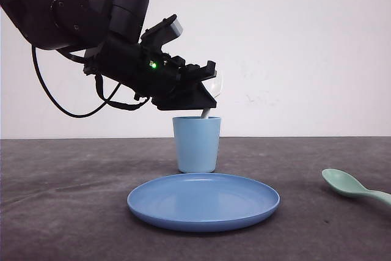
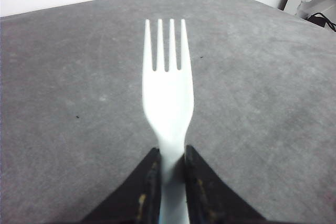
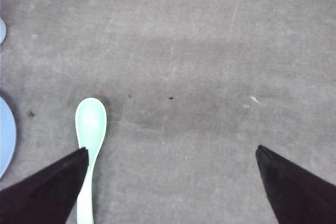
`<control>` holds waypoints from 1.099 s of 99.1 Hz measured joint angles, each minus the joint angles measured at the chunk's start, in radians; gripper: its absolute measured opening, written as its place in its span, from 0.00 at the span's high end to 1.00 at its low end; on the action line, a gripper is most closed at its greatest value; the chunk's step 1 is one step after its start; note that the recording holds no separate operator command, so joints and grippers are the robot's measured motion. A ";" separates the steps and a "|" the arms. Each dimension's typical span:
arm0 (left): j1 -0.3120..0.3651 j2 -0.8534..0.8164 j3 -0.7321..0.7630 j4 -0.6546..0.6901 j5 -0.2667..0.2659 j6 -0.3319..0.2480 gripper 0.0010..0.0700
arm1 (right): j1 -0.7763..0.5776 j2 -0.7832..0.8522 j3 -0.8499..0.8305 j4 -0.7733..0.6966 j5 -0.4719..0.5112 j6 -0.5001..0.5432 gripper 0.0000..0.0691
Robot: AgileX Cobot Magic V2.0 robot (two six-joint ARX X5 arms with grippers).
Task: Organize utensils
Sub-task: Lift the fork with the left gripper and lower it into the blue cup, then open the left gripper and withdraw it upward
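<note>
White fork [image 2: 168, 98] tines visible wrist-side; front hides.

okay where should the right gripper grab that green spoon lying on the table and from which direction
Probably the handle, just behind the bowl. The green spoon lies flat, bowl up, on the table, so come straight down, jaws across the narrow handle. The right gripper is open and wide, with one finger beside the handle; shift sideways to centre first.

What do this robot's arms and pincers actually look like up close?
The left arm is glossy black with rounded, drum-like joints, a loose black cable looping beneath it and a small green light glowing on the wrist. A grey-capped block sits on top. The left gripper ends in two black, wedge-shaped fingers with scuffed, yellowish marks. The right gripper has matching dark pointed fingers.
</note>
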 joint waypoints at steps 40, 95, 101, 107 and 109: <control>0.000 0.000 0.000 0.001 0.000 0.000 0.69 | 0.000 0.000 0.000 0.000 0.000 0.000 0.07; 0.092 -0.490 0.000 -0.401 0.001 -0.077 0.68 | 0.126 0.116 0.000 0.024 -0.050 0.021 0.07; 0.116 -0.558 0.000 -0.484 0.001 -0.080 0.68 | 0.160 0.150 0.000 0.041 -0.048 0.036 0.07; 0.146 -0.624 0.000 -0.568 0.001 -0.079 0.68 | 0.195 0.183 0.000 0.054 -0.035 0.053 0.07; 0.157 -0.647 0.000 -0.595 0.001 -0.079 0.68 | 0.206 0.196 0.000 0.057 -0.027 0.060 0.07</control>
